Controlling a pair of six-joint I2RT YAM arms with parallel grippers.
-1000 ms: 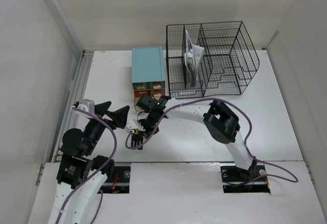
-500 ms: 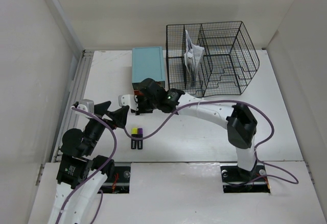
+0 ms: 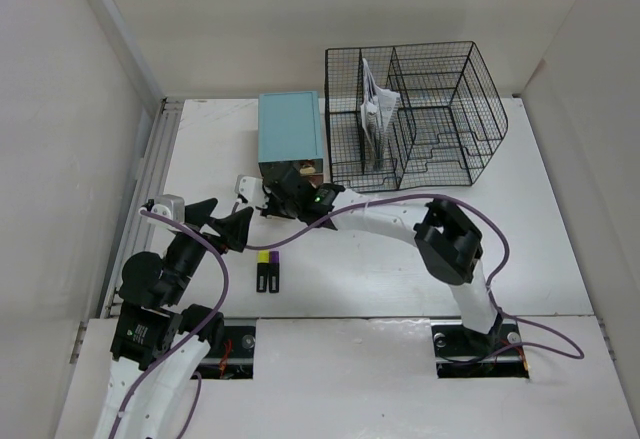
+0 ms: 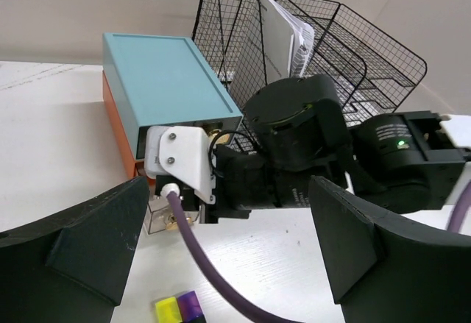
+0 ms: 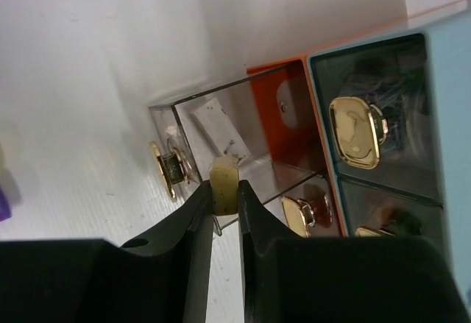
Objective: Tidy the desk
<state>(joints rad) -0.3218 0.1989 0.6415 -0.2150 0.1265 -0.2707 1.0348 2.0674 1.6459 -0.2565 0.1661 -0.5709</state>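
Note:
The white desk bears a teal-topped drawer box at the back. My right gripper is at the box's front. In the right wrist view it is shut on a small pale yellowish block, held over the rim of a clear drawer that is pulled out. That drawer has a gold knob. My left gripper is open and empty, left of the box; its fingers frame the right wrist.
Two black markers with yellow and purple caps lie side by side near the front, also in the left wrist view. A black wire mesh rack with papers stands right of the box. A grey rail runs along the left edge.
My right gripper has moved from over the two markers back to the drawer box's front, with the small block in it. The markers now show. The left arm has not moved.

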